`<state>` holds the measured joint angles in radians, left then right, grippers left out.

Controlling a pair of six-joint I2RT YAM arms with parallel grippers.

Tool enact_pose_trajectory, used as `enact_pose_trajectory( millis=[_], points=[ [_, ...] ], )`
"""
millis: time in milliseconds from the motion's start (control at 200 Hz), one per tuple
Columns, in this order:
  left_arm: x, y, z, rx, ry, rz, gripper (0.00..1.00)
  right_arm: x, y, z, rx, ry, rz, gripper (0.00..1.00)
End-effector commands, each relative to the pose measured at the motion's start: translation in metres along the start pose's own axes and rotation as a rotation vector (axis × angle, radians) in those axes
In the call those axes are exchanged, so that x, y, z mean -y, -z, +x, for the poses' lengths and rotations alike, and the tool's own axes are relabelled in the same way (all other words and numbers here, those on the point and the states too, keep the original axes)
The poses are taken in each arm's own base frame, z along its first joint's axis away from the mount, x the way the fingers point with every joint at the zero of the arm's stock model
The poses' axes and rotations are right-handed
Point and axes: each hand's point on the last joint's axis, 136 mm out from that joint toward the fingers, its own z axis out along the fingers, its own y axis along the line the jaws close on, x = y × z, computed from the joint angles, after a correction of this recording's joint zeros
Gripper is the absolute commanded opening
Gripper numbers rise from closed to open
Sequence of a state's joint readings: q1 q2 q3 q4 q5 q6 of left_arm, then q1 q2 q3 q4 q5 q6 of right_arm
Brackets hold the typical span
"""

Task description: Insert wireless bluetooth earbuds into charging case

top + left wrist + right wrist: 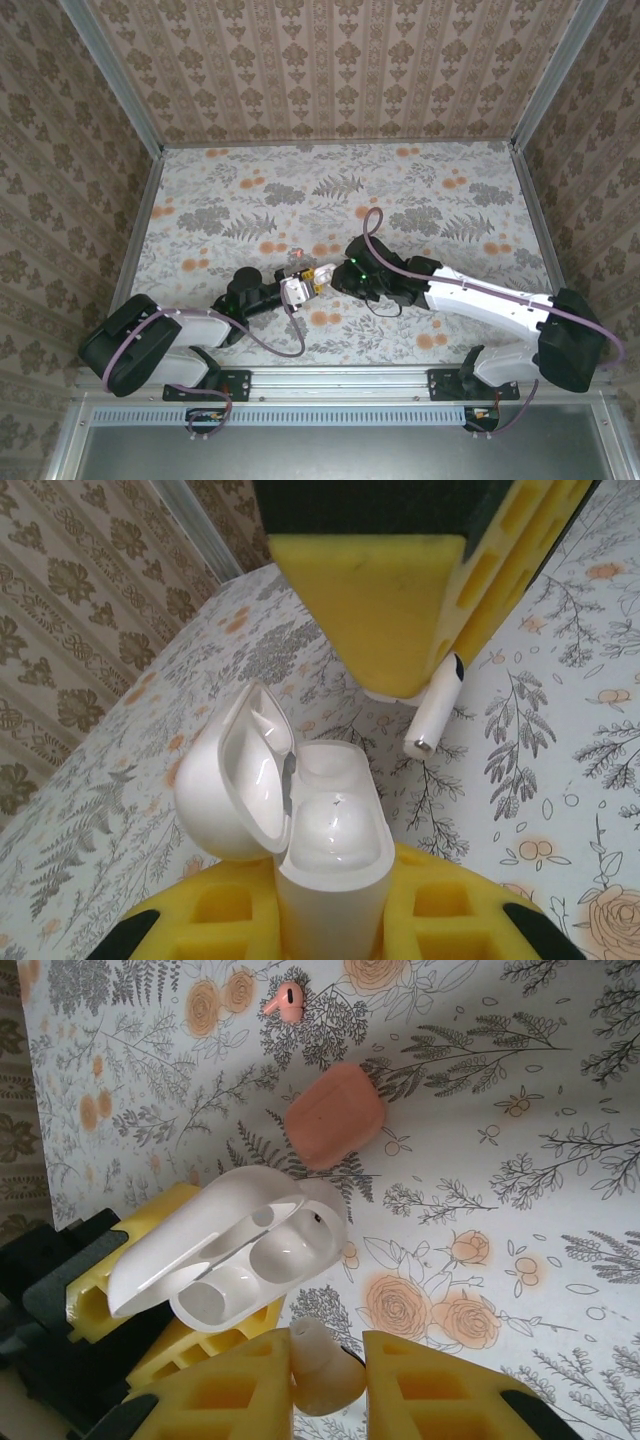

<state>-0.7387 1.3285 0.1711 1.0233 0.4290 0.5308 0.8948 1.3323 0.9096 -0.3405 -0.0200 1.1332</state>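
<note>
Our left hand (330, 905) is clamped on the glossy white plastic charging case (332, 830), lid open, above the floral counter (560, 780). Our right hand (328, 1385) pinches a tiny white earbud (320, 1355) just beside it. We judge both light, hard and slippery, so we should grip the bud's head.

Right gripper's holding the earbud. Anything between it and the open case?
Nothing visible. The earbud in the right gripper hangs just off the charging case held in the left gripper. Its lid is swung back and the wells look empty.
</note>
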Motion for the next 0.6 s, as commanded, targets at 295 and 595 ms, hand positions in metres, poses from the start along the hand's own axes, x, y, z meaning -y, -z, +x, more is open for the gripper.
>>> enact_pose_trajectory(
  millis=[295,595],
  points=[
    [-0.008,-0.002,-0.003,-0.012,-0.039,-0.02,0.02,-0.018,-0.018,0.002,-0.041,-0.064,-0.015,0.22],
    [-0.003,-0.003,-0.001,-0.031,-0.069,-0.003,0.02,-0.018,-0.025,-0.002,-0.025,-0.101,-0.022,0.22]
  ],
)
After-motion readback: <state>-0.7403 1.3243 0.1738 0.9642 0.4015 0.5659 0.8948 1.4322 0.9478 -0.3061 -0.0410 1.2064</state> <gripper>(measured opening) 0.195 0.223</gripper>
